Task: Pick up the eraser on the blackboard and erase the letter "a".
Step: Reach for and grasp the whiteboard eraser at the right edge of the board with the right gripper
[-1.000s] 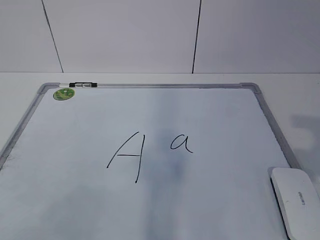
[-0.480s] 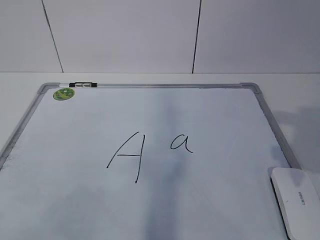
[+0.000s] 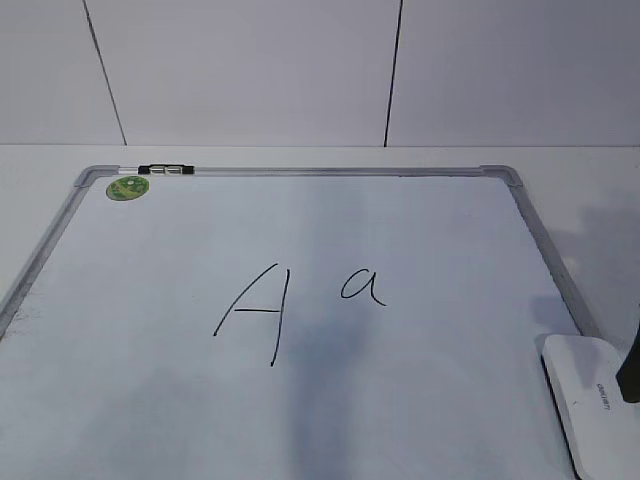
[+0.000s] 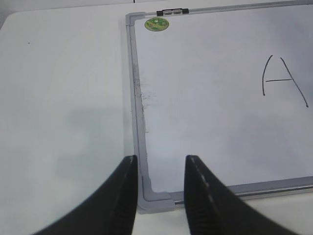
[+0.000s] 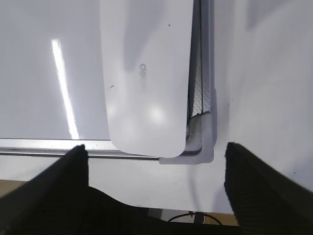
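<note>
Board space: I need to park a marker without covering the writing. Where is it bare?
Bare: the wide stretch left of the "A", and the band between the sticker and the far right corner. Crowded: the near right corner, where the eraser lies.

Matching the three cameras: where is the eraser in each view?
Exterior: eraser at the bottom right, on the board's right edge.
Left wrist: not in it.
Right wrist: eraser top centre, over the frame.
Shared landmark: the board's grey frame.
</note>
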